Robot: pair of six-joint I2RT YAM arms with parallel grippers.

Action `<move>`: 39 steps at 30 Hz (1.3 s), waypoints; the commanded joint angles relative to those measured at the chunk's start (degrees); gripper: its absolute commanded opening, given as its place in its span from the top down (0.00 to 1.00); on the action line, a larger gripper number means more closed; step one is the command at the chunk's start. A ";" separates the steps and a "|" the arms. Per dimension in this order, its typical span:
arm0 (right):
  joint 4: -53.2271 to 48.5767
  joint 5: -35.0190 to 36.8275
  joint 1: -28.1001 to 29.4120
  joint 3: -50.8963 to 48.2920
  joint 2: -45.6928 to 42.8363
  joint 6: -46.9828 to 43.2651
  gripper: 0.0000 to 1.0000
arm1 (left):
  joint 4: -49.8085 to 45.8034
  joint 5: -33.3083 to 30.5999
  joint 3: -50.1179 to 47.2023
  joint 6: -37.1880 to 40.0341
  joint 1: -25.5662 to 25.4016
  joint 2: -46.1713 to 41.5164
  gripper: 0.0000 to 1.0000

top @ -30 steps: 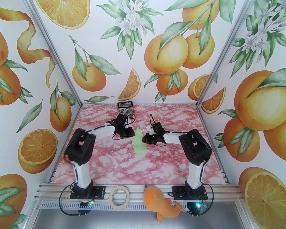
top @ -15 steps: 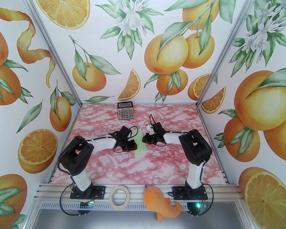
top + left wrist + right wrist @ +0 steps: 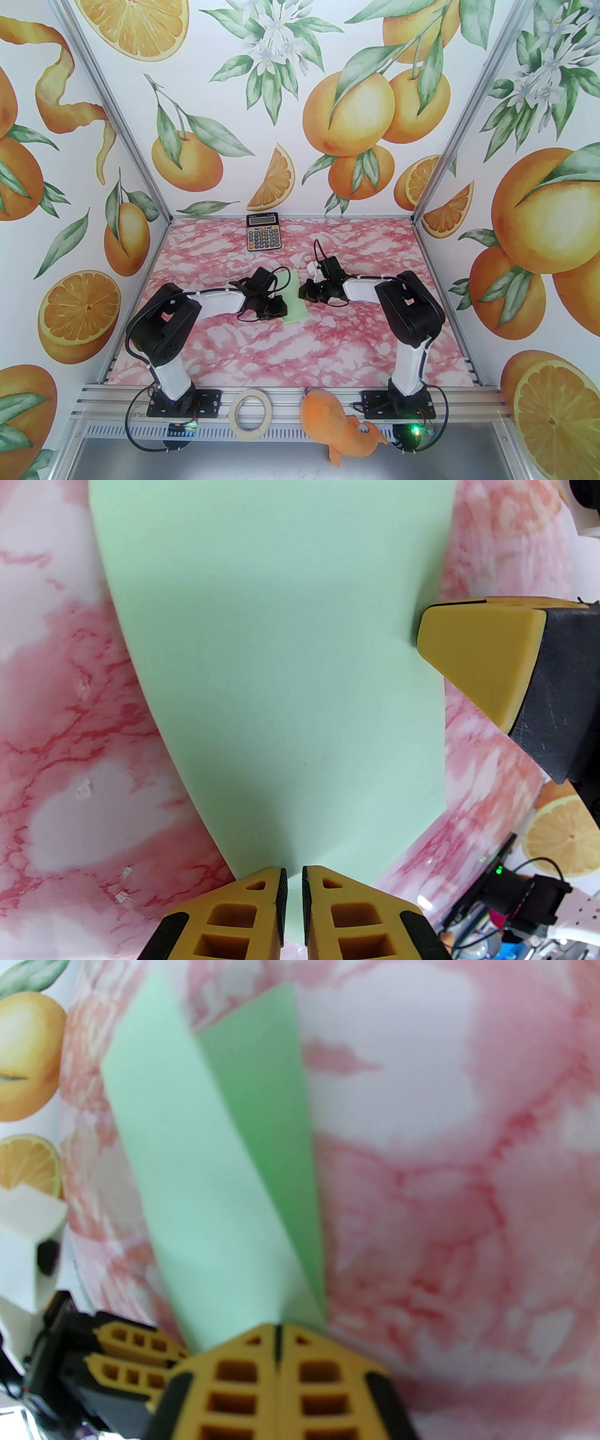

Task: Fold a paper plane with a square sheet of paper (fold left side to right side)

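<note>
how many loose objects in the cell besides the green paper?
3 besides the paper: calculator at the far edge of the table; tape roll on the front rail, left of centre; plush on that rail, right of it. Others could hide under the arms.

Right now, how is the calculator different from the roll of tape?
The calculator is a rectangle with buttons; the roll of tape is a ring with a hole. The calculator is black and orange; the tape is plain beige. The calculator sits at the far end of the table; the tape sits on the near metal rail. Both lie flat.
</note>
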 commanded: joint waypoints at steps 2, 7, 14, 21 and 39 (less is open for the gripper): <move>-2.83 4.05 0.39 -1.68 2.56 -0.08 1.00 | -3.21 -1.09 1.50 1.09 -0.33 0.86 0.84; -3.01 4.19 0.34 -1.71 2.40 -0.25 1.00 | -5.14 -0.73 5.48 1.98 0.55 -1.43 0.83; -3.24 4.19 0.38 -1.71 2.55 -0.34 1.00 | -4.35 2.33 12.12 4.69 6.51 0.30 0.82; -3.66 4.37 0.37 -1.45 2.43 -0.43 1.00 | -4.17 4.83 17.51 8.26 9.04 7.56 0.83; -4.85 4.32 0.39 -0.46 2.36 -0.78 1.00 | -1.33 6.25 13.26 9.98 11.05 10.51 0.86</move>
